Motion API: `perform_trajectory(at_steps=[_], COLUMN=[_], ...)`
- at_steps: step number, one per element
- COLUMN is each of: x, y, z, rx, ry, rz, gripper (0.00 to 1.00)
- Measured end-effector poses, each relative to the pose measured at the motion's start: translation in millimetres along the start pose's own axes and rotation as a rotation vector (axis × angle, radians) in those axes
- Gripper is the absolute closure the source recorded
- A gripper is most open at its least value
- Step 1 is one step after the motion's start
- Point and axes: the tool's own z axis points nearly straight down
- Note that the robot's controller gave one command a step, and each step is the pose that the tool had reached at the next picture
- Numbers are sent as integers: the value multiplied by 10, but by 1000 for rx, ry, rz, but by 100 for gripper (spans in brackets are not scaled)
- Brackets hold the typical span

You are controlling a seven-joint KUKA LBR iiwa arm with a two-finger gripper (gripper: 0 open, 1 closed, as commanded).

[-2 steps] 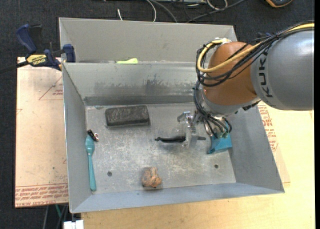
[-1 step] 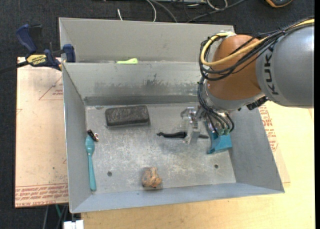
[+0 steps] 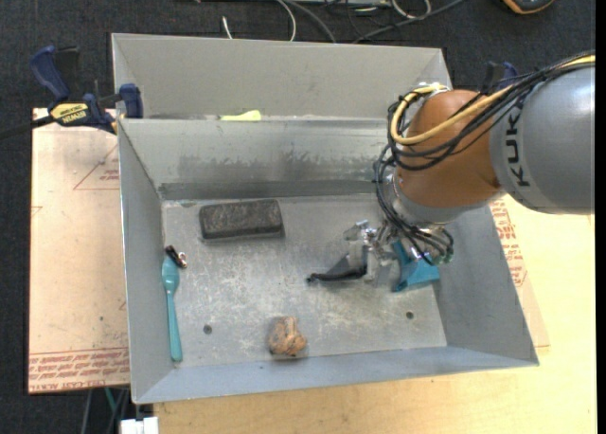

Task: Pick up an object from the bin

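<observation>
Spoon (image 3: 171, 314), teal, lies by the bin's (image 3: 142, 233) 9 o'clock wall, a dark grey block (image 3: 240, 219) sits at 11, and a brown lump (image 3: 286, 337) at 6. A black piece (image 3: 336, 275) lies just at the hand's (image 3: 371, 254) 8 o'clock, its long axis running 8 to 2, with a blue piece (image 3: 417, 273) at 4. Whether the hand is spread or pressed together, I cannot tell.
</observation>
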Motion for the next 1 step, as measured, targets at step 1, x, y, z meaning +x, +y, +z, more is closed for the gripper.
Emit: perform_trajectory(at_steps=[1], x=[-81], y=[72], z=[-473], rx=[-3], ry=[4], rz=[-95], gripper=[100])
